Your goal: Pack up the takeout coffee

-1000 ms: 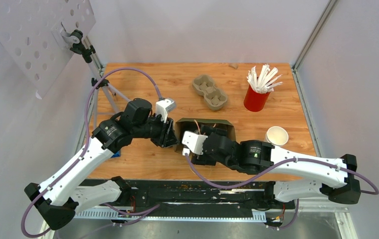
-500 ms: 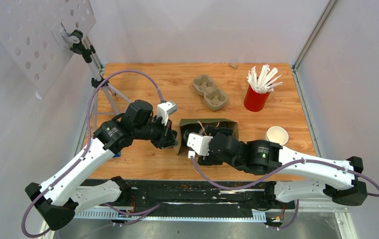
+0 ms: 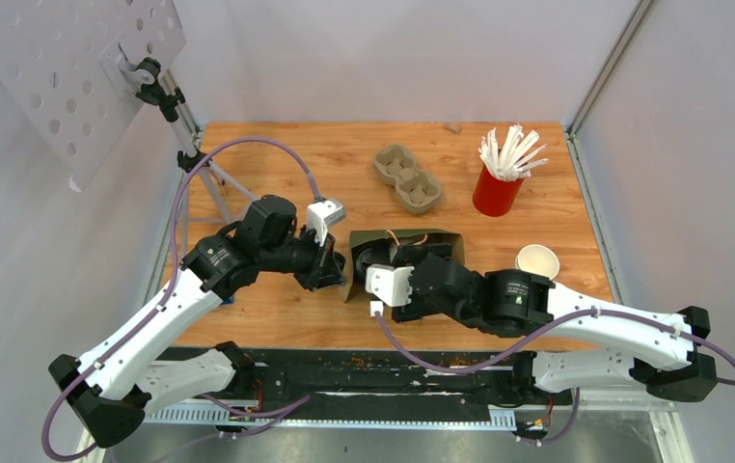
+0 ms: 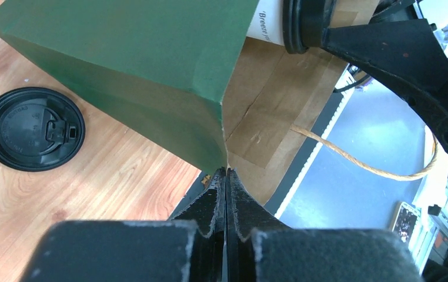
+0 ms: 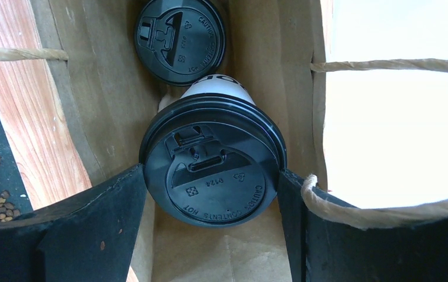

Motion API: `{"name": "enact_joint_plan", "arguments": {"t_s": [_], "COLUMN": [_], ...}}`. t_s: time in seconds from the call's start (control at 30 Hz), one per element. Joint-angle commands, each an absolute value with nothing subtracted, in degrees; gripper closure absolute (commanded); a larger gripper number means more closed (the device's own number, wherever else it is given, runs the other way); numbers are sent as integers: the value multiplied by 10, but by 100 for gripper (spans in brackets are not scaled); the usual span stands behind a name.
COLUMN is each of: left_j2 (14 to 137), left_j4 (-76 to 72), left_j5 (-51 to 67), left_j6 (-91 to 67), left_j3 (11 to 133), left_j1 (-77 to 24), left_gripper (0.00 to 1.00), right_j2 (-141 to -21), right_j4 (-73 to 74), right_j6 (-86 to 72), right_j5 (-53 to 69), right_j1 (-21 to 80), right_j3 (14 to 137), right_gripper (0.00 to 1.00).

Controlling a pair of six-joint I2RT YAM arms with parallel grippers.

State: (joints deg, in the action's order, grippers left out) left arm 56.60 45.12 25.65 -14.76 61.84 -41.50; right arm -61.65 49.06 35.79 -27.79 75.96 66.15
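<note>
A green paper bag [image 3: 436, 240] stands upright mid-table, its brown inside [image 5: 107, 88] showing. My left gripper [image 4: 226, 171] is shut on the bag's mouth edge at a corner fold. Inside the mouth, my right gripper [image 5: 211, 171] has a finger on each side of the black lid [image 5: 213, 161] of a white takeout coffee cup [image 4: 266, 20] with dark print. A second lidded cup [image 5: 180, 38] sits deeper in the bag. From the top view my right gripper [image 3: 383, 256] reaches into the bag and my left gripper [image 3: 337, 275] is at its near-left edge.
A loose black lid [image 4: 32, 128] lies on the wood beside the bag. An open white cup [image 3: 537, 261] stands at the right. The grey pulp carrier [image 3: 407, 178] and the red cup of stirrers [image 3: 497, 188] stand at the back. The bag's twine handles [image 5: 386, 64] hang by my right fingers.
My left gripper has shut on the bag's edge. My right arm has shifted a little to the right with the cup, and the bag's mouth has moved with it.
</note>
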Motion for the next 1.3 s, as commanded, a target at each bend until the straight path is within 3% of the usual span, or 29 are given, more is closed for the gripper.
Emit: {"name": "enact_joint_plan", "arguments": {"t_s": [0.0, 0.73, 1.27], "left_j2": [551, 549, 537], "left_j4": [423, 412, 396], "left_j5": [274, 308, 340], "left_j6": [-129, -102, -94], "left_j3": [618, 616, 599], "left_j1": [-414, -414, -414], "left_gripper": [100, 92, 94], "right_j2": [-608, -617, -628], "right_j4": [483, 431, 382], "right_j6": [392, 468, 506], "right_j5": [-260, -227, -255], "right_j1": [741, 710, 697], "right_j3": [671, 585, 543], "right_gripper": [43, 46, 46]}}
